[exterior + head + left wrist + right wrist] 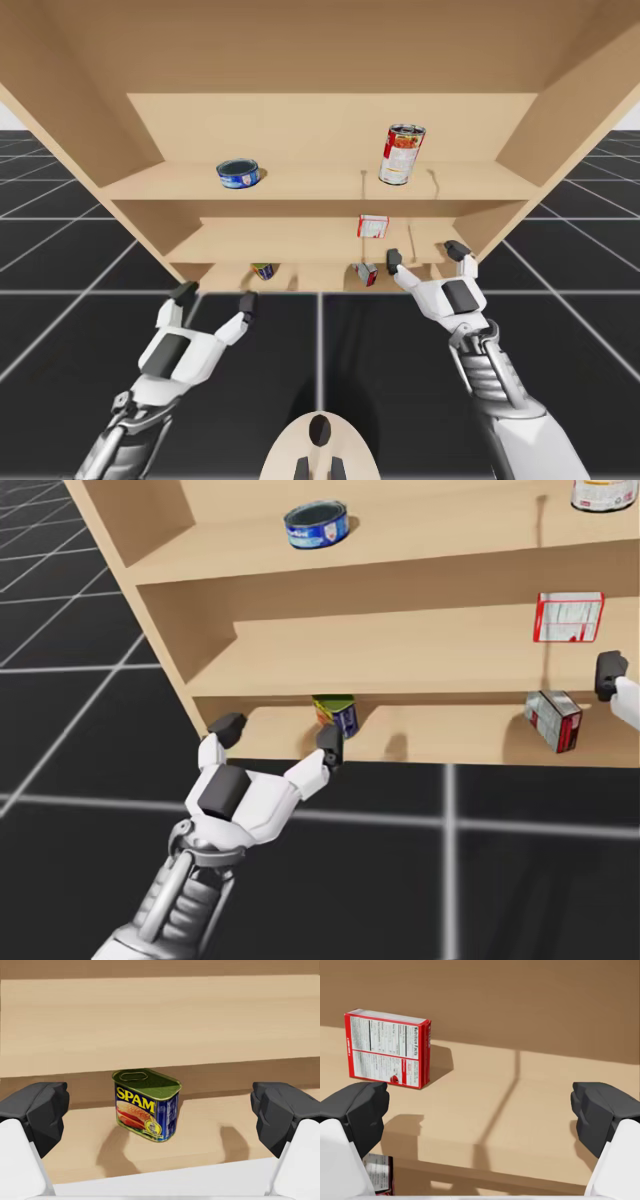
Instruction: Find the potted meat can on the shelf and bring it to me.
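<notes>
Your left gripper (279,734) gapes wide before the glossy, blue, round-cornered potted meat can (146,1105), which stands upright ahead between its matte black fingers on the pale wooden shelf (210,1130), while your right gripper (425,254), equally wide, faces a flat red-and-white box (387,1049).

Wooden shelf (320,183) — flat blue can (238,174), red can (401,154), red box (373,226) midway, blue tin (146,1104), seemingly tilted box (553,720) lowest
</notes>
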